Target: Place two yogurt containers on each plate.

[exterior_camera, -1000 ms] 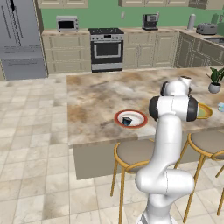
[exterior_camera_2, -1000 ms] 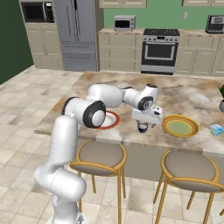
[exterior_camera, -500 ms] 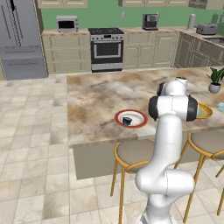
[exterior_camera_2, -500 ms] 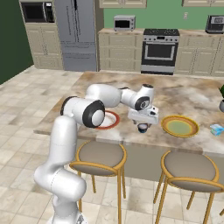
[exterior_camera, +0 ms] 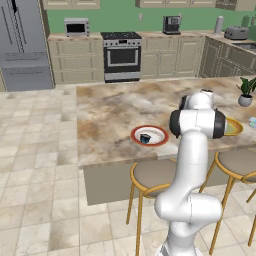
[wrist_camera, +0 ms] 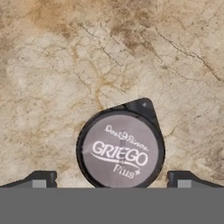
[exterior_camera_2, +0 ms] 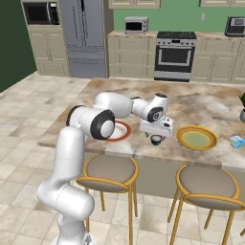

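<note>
A dark yogurt container (wrist_camera: 120, 148) with a pale "Griego" lid stands on the marble counter, right under my gripper (wrist_camera: 111, 180). The gripper is open, with one fingertip (wrist_camera: 41, 178) on each side of the cup and apart from it. From the right base view, the gripper (exterior_camera_2: 156, 134) hangs just over that cup (exterior_camera_2: 156, 140), between the two plates. The white plate with the red rim (exterior_camera: 159, 134) holds another dark yogurt container (exterior_camera: 145, 138). The yellow-green plate (exterior_camera_2: 197, 139) is bare. A light blue yogurt container (exterior_camera_2: 237, 141) lies to its right.
My arm reaches across the red-rimmed plate (exterior_camera_2: 125, 137) and hides part of it. A potted plant (exterior_camera: 245, 93) stands at the counter's far right. Two round stools (exterior_camera_2: 109, 168) are tucked under the counter's near edge.
The hand has drifted slightly left and down over the dark cup. The jaws have stayed open and the cups have not moved.
</note>
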You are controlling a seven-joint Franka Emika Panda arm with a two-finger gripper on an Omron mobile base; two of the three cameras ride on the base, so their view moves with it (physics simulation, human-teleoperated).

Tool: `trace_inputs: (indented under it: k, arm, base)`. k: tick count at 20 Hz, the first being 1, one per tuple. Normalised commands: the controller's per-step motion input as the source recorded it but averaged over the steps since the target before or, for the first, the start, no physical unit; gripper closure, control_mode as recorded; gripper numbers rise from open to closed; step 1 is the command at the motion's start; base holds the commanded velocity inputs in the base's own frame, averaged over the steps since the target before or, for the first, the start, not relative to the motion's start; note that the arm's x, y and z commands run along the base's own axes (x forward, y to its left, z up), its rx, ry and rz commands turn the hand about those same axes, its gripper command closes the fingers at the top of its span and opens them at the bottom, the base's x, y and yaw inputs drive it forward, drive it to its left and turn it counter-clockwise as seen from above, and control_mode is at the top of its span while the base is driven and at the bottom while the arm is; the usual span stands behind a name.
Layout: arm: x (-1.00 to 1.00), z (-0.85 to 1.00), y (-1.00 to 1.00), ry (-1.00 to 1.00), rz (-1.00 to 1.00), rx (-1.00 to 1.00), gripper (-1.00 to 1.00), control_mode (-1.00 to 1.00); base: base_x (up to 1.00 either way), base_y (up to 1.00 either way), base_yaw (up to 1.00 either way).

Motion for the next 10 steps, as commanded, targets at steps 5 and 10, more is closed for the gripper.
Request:
trace_inputs:
  k: [5,10]
  arm:
    - [0.00,-0.20,0.00,0.00,0.00,0.00,-1.00,-1.00]
    - [0.02,-0.06,-0.02,-0.02,0.00,0.00,-1.00,-1.00]
  base:
    - [0.00,0.00,0.00]
    - [0.00,0.00,0.00]
